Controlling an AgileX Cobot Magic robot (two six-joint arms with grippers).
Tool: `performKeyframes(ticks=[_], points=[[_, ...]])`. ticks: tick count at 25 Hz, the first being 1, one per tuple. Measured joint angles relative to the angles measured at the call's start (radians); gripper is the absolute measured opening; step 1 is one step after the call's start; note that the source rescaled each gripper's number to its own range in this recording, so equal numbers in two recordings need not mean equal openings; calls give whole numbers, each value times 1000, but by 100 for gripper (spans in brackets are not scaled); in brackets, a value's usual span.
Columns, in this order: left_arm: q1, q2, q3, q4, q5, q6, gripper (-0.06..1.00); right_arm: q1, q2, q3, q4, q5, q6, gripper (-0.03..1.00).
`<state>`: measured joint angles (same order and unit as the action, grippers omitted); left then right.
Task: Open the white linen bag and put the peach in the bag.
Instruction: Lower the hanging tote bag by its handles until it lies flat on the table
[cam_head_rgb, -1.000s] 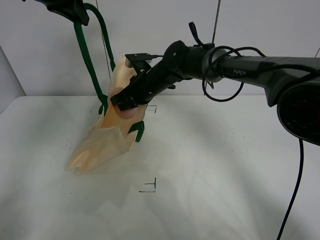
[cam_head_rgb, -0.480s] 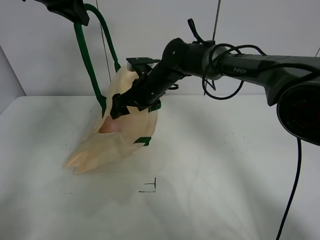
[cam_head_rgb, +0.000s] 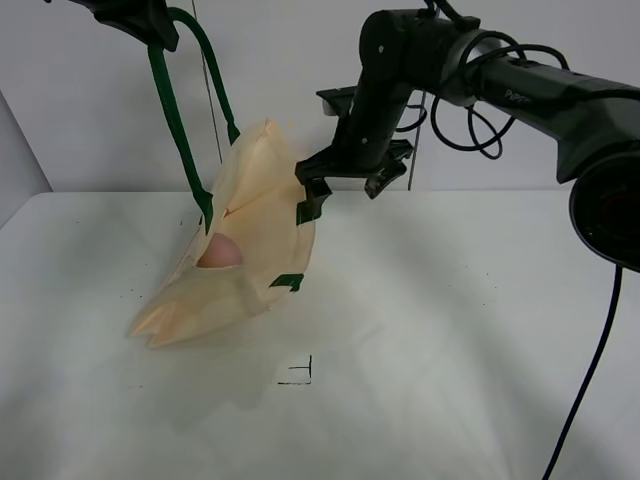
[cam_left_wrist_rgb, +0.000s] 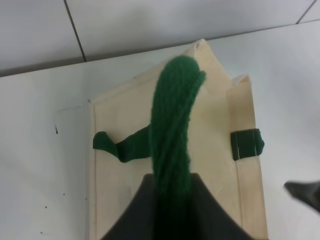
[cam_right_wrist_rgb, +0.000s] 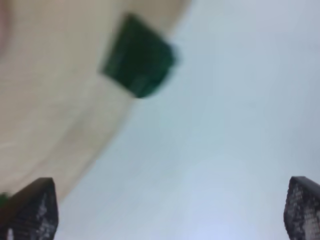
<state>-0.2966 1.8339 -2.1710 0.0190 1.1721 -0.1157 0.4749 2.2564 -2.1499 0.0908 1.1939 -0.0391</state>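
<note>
White tabletop (cam_head_rgb: 450, 380), plain, with one black corner mark (cam_head_rgb: 297, 372) nearest the camera. Just past the mark is the white linen bag (cam_head_rgb: 240, 265). Its bottom end rests on the table and its mouth is tilted up and pulled open.

The peach (cam_head_rgb: 220, 252) is inside the bag, low down against the lower wall, and shows through the open mouth. Only an edge of it is visible in the right wrist view.

The green strap handle (cam_head_rgb: 175, 120) runs taut from the bag rim up to the left gripper (cam_head_rgb: 135, 15), high at the far left. In the left wrist view the left gripper (cam_left_wrist_rgb: 170, 210) is clamped on the strap (cam_left_wrist_rgb: 172, 130), with the bag (cam_left_wrist_rgb: 120, 190) hanging below.

The right gripper (cam_head_rgb: 342, 185) is further back, over the bag's right rim and just above a green tab (cam_head_rgb: 308, 210). I can't tell whether it touches. The right wrist view is blurry, but the right gripper (cam_right_wrist_rgb: 167, 210) has its fingertips (cam_right_wrist_rgb: 32, 210) spread wide with nothing between them. That view also shows the tab (cam_right_wrist_rgb: 140, 62) and cream cloth on one side, bare table on the other.

Behind everything is a pale wall (cam_head_rgb: 100, 140) with thin dark seams.
</note>
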Motion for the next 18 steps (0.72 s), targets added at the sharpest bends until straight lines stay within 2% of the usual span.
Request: performKeyframes(ticks=[5,12,15,18], points=[[0,0,0,0,0,0,0,-128,0,0,-10,17,6,100],[0,0,0,0,0,0,0,-369,0,0,-25,17,6,100],[0,0,0,0,0,0,0,-424,0,0,-29,17,5,100],[0,0,0,0,0,0,0,-439,-17,25,-29,17,4,100]])
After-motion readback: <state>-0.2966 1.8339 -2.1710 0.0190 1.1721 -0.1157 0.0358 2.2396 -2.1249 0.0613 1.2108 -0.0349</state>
